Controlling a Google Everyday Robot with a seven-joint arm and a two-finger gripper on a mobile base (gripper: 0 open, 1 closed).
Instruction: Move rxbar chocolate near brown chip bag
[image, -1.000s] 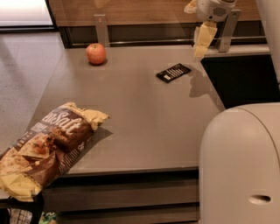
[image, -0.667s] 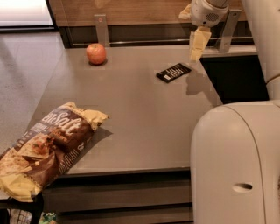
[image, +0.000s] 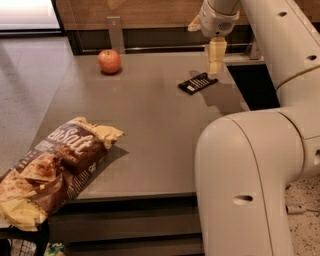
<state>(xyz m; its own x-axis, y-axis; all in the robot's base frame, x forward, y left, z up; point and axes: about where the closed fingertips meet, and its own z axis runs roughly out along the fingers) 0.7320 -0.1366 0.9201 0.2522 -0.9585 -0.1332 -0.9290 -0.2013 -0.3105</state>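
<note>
Our gripper (image: 216, 59), which is fully open, hangs over the chocolate bar (image: 198, 83) and, landing off-centre, may push it off the table (image: 150, 125).

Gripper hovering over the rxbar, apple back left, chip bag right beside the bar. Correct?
No. The camera view shows the chip bag at near left, far from the rxbar. The gripper does hang just above the bar; the apple is back left.

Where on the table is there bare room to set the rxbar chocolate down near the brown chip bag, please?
Bare table runs from the brown chip bag rightward to the rxbar chocolate. The apple takes the far-left corner; the gripper hangs close by the bar.
</note>
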